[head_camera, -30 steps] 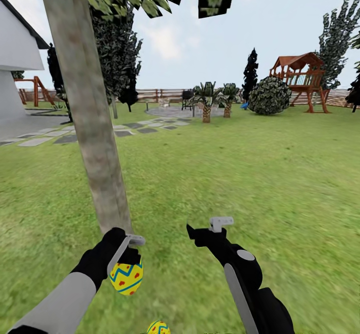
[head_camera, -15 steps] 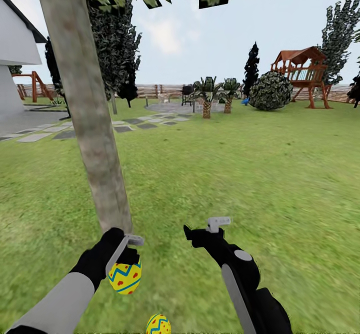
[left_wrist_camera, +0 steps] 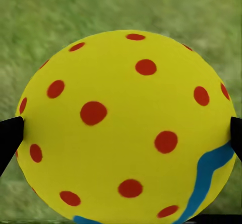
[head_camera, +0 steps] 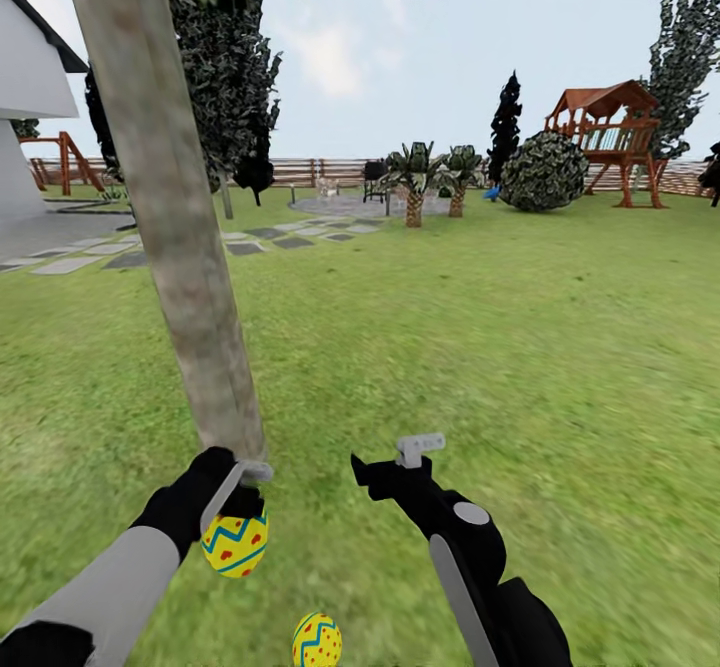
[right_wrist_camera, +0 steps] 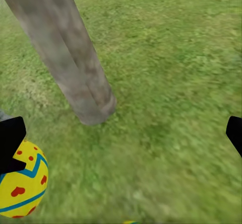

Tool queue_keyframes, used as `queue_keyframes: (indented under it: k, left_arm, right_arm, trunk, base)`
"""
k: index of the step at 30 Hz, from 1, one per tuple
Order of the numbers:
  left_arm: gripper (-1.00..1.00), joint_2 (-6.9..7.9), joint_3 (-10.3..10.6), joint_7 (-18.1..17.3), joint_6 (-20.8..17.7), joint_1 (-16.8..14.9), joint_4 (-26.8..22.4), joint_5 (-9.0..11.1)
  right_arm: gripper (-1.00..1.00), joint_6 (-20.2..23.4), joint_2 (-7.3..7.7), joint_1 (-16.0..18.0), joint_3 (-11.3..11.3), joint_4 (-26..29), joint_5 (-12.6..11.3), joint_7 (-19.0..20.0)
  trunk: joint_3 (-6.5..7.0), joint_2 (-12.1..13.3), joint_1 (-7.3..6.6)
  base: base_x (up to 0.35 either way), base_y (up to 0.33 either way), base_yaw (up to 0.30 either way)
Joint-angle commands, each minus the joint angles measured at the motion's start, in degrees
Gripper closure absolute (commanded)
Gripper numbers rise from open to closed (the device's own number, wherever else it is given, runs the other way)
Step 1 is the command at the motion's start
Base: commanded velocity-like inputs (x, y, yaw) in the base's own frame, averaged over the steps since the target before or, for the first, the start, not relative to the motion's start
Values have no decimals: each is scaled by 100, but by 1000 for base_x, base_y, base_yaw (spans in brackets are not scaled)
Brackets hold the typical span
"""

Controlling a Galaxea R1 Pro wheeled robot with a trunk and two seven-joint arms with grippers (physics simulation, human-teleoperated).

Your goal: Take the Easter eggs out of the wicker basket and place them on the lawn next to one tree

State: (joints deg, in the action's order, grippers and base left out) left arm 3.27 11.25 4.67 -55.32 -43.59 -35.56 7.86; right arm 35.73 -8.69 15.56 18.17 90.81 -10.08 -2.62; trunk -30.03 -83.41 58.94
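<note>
Currently placing: left gripper (head_camera: 237, 507) is clamped on an egg (head_camera: 235, 543) just above the lawn (head_camera: 520, 347) by the tree (head_camera: 180, 247). Second egg (head_camera: 316, 639) lies nearby. Right gripper (head_camera: 385, 467) spread, empty. Next: lower, release.

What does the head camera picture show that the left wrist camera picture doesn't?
Head view alone: the tree trunk, a second egg lying on the grass, the right tool open and empty, a playset and fence. Left wrist view alone: a close-up of the held egg's red dots, with a dark fingertip at each side. Both: that held egg and the lawn.
</note>
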Motion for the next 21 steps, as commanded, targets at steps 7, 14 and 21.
queue_keyframes:
  k: [7, 14, 21]
  left_arm:
    - [100, 139, 35, 43, 147, -257, 619, 76]
    - [100, 148, 35, 43, 242, -273, 838, 67]
    - [100, 148, 35, 43, 258, -273, 863, 66]
  right_arm:
    - [-100, 2, -1, 3, 128, 6, -47, -19]
    - [-100, -13, -2, 0, 185, 6, -47, -10]
    - [-100, -14, -1, 1, 182, 6, -47, -10]
  trunk:
    - [-198, -286, 154]
    - [-371, -567, 308]
    - [-499, -848, 462]
  base:
    - [0, 0, 0]
    - [0, 0, 0]
    - [0, 0, 0]
